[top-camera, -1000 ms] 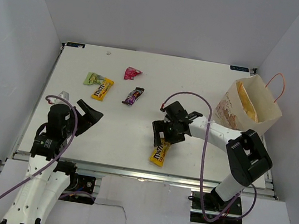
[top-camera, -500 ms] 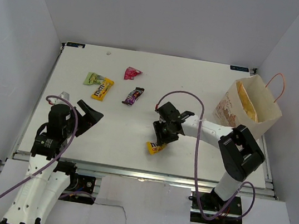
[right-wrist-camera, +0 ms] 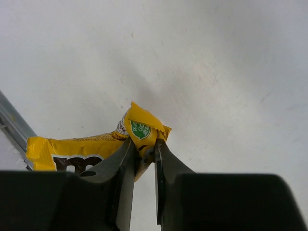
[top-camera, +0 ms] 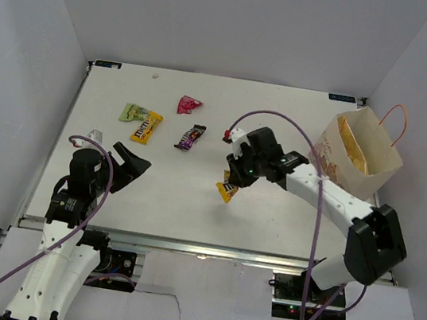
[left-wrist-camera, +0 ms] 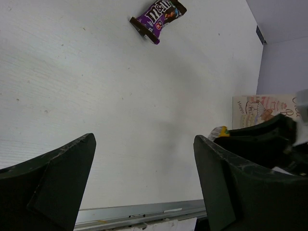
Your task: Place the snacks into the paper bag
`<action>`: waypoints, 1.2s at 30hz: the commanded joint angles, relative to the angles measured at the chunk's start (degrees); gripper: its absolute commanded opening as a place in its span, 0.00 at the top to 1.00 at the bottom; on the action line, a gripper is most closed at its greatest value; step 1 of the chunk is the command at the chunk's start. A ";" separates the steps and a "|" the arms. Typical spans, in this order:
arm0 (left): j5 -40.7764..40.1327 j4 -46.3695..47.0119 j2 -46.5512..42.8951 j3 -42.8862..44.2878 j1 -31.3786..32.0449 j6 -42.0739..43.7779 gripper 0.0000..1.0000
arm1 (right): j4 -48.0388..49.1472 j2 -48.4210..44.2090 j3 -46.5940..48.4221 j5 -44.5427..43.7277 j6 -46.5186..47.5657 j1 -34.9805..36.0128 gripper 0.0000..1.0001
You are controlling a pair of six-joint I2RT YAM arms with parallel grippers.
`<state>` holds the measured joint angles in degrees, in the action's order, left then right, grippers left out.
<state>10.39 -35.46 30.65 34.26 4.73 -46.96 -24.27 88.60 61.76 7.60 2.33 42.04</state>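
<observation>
My right gripper (top-camera: 232, 180) (right-wrist-camera: 143, 150) is shut on a yellow candy pack (top-camera: 227, 190) (right-wrist-camera: 96, 147), pinching its folded end above the table's middle. The paper bag (top-camera: 356, 156) stands at the right with a yellow-gold chip bag (top-camera: 352, 144) inside. On the table lie a second yellow candy pack (top-camera: 147, 127), a light green packet (top-camera: 131, 111), a pink wrapper (top-camera: 188, 105) and a dark purple bar (top-camera: 190, 136) (left-wrist-camera: 158, 13). My left gripper (top-camera: 129, 160) (left-wrist-camera: 144, 178) hangs open at the near left with nothing between its fingers.
White walls enclose the table on the left, back and right. A metal rail (top-camera: 200, 247) runs along the near edge.
My right gripper has shut on the yellow candy pack near the front edge and carried it up and back toward the table's middle. The left arm has stayed put.
</observation>
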 commanded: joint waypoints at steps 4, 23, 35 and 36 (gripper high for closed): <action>2.88 4.08 -0.07 -0.07 0.01 2.22 0.07 | 3.36 -15.19 12.48 22.98 26.65 -11.34 0.92; 10.17 15.68 12.91 3.18 0.01 8.90 0.07 | -12.08 -8.98 44.24 34.69 50.96 -57.77 0.92; 16.68 28.08 33.41 8.10 0.19 13.82 0.07 | -36.72 7.73 57.34 23.90 76.23 -55.42 0.91; 16.94 28.86 34.20 8.19 0.19 14.09 0.07 | -37.33 7.12 56.38 22.04 78.07 -54.44 0.89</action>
<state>24.38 -10.76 63.79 40.21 4.73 -35.40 -54.35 97.80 115.00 34.00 71.20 -14.87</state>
